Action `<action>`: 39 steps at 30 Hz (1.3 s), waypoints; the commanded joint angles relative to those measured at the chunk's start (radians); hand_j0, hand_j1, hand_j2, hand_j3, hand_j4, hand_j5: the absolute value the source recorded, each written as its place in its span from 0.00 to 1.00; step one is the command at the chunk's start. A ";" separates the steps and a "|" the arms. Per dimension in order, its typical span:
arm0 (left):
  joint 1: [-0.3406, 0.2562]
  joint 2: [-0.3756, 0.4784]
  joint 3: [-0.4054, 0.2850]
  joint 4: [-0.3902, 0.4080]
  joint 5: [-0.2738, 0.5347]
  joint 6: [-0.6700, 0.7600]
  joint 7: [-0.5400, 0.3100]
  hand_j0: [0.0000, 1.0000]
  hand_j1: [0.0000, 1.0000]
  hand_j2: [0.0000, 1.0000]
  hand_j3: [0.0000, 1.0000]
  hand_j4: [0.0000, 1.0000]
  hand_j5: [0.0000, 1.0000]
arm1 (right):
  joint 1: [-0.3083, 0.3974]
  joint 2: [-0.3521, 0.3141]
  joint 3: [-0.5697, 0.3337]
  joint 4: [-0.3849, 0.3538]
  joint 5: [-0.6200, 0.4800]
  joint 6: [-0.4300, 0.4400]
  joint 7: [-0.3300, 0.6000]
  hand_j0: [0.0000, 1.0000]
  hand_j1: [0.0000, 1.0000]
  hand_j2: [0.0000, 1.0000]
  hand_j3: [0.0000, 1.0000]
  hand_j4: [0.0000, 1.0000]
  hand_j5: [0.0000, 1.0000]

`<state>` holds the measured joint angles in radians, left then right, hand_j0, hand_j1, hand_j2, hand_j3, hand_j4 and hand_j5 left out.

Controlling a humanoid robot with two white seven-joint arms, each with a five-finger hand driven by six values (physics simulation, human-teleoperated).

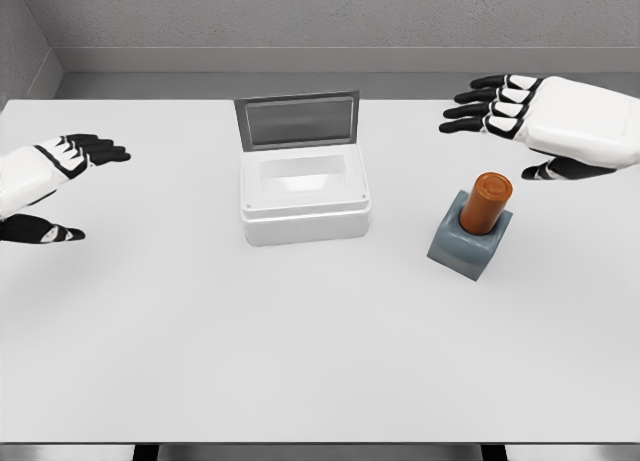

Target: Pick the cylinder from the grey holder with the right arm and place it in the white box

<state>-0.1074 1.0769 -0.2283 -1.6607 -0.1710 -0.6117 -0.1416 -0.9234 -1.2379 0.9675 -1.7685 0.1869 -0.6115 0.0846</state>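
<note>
An orange cylinder (pixel 487 202) stands upright in a grey holder (pixel 470 245) on the right half of the table. My right hand (pixel 520 131) hovers above and just behind it, fingers spread, holding nothing, not touching the cylinder. A white box (pixel 303 195) with its grey lid (pixel 297 119) raised sits at the table's middle, left of the holder. My left hand (pixel 62 186) rests open at the left edge of the view.
The white table (pixel 300 351) spreads wide in front of the box and holder. A grey wall runs behind the table's far edge.
</note>
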 commanded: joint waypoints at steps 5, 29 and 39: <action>-0.002 -0.038 0.000 -0.030 0.004 0.001 0.001 1.00 1.00 1.00 1.00 1.00 1.00 | -0.003 0.002 0.013 0.000 -0.001 0.001 -0.006 1.00 1.00 1.00 1.00 1.00 1.00; -0.161 -0.166 -0.114 0.007 0.849 0.319 -0.403 1.00 1.00 1.00 1.00 1.00 1.00 | -0.163 0.109 0.069 0.012 -0.084 0.001 0.526 0.98 0.98 0.98 0.98 0.98 0.98; -0.213 -0.210 -0.121 0.079 0.837 0.379 -0.385 1.00 1.00 1.00 1.00 1.00 1.00 | -0.163 0.167 0.125 0.135 -0.027 0.001 0.526 0.98 0.98 0.98 0.98 0.98 0.98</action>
<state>-0.3282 0.8748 -0.3491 -1.5986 0.6583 -0.2420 -0.5304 -1.0860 -1.0820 1.0850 -1.6586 0.1539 -0.6135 0.6112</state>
